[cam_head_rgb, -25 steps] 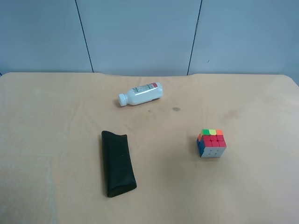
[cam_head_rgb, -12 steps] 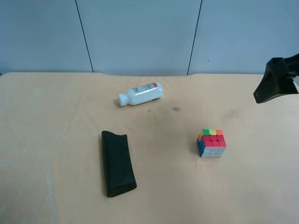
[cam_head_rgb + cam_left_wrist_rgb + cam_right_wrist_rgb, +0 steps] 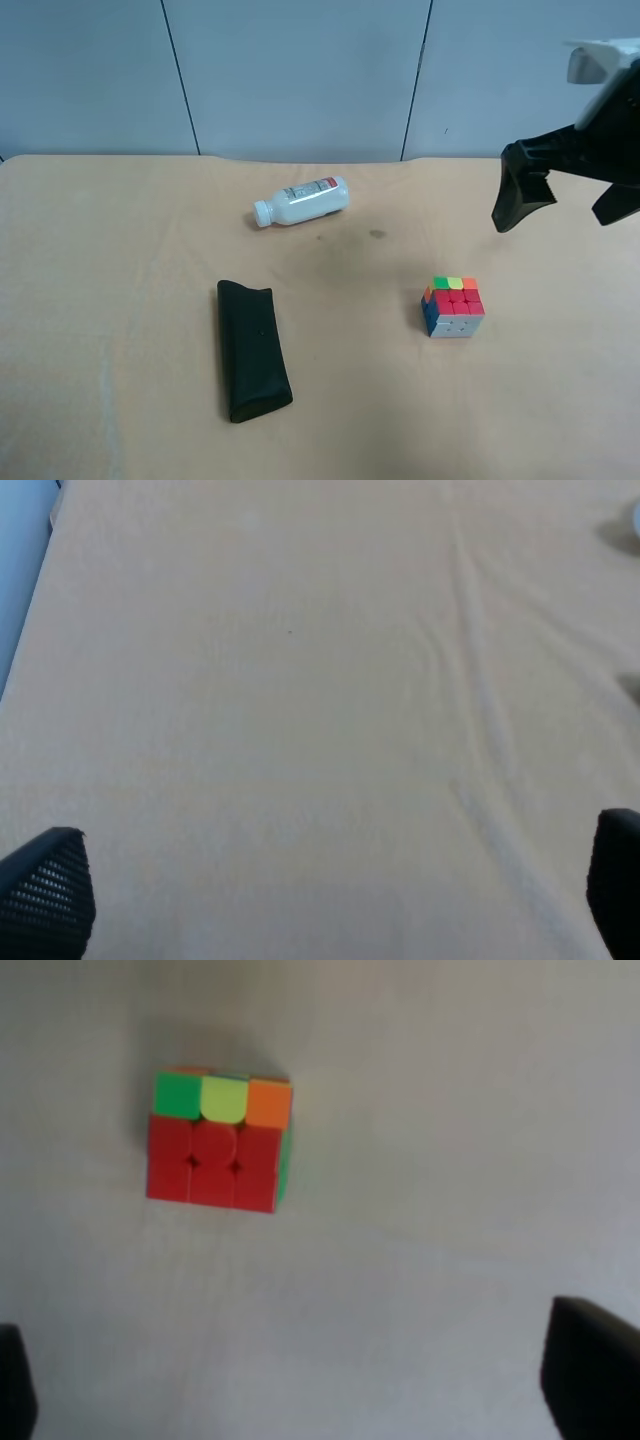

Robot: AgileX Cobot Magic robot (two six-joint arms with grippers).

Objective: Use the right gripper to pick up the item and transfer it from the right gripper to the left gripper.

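On the desk (image 3: 110,220), the bottle (image 3: 300,201) lies at the back, the pouch (image 3: 252,349) in front of it, the puzzle cube (image 3: 453,306) well apart toward the exterior high view's right.

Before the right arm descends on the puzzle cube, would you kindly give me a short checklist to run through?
1. Puzzle cube free on the table, nothing touching it: ok.
2. Right gripper jaws spread wide: ok.
3. Jaws straddling the cube: not ok, the gripper hovers off to one side.
4. White bottle and black pouch well away from the cube: ok.
5. Left gripper jaws apart for the handover: ok.
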